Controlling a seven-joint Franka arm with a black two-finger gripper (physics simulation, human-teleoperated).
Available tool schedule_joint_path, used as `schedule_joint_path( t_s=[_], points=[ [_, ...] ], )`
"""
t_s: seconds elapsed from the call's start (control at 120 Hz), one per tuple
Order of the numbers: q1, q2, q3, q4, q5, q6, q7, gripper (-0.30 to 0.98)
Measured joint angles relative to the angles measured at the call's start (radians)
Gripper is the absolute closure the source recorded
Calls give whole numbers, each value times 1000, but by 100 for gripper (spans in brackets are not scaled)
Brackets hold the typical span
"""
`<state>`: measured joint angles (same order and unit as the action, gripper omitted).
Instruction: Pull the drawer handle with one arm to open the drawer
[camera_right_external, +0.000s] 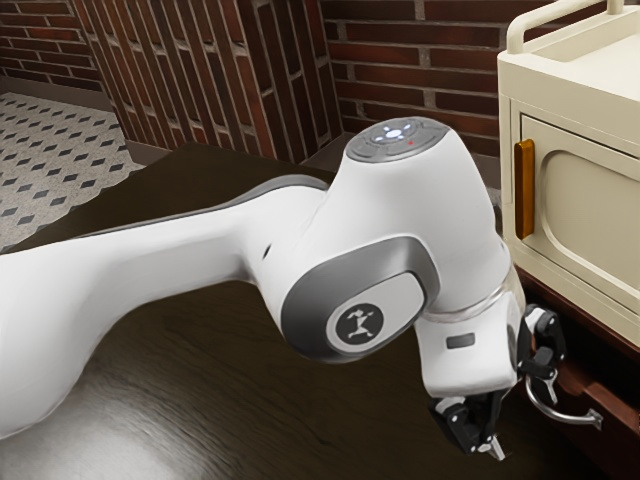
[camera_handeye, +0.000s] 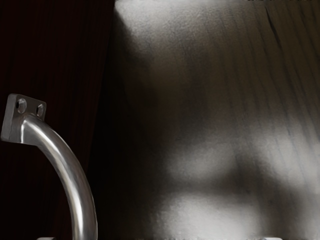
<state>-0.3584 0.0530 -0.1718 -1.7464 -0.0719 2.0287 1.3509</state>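
Observation:
My gripper (camera_right_external: 521, 420) is open at the exterior view's lower right, its two black fingers well apart beside the curved metal handle (camera_right_external: 562, 413). That handle is fixed to a dark reddish-brown drawer front (camera_right_external: 607, 425); how far the drawer stands out is unclear. In the wrist view the open gripper (camera_handeye: 159, 238) has its fingertips at the lower edge. There the silvery handle (camera_handeye: 75, 187) curves down from its screw plate on the dark drawer front (camera_handeye: 45, 60), ending between the fingertips and much closer to one of them. No grip from two sides is visible.
A cream cabinet (camera_right_external: 555, 95) with an orange-brown door handle (camera_right_external: 524, 190) stands above the drawer, close to the arm. The dark wooden surface (camera_right_external: 230, 400) extends beneath the arm. Brick walls (camera_right_external: 420, 60) rise behind.

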Motion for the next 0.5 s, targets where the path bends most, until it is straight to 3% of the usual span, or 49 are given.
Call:
schedule_joint_path(
  t_s=[0.5],
  points=[
    [-1, -101, 1, -97, -17, -28, -14, 16]
  ],
)
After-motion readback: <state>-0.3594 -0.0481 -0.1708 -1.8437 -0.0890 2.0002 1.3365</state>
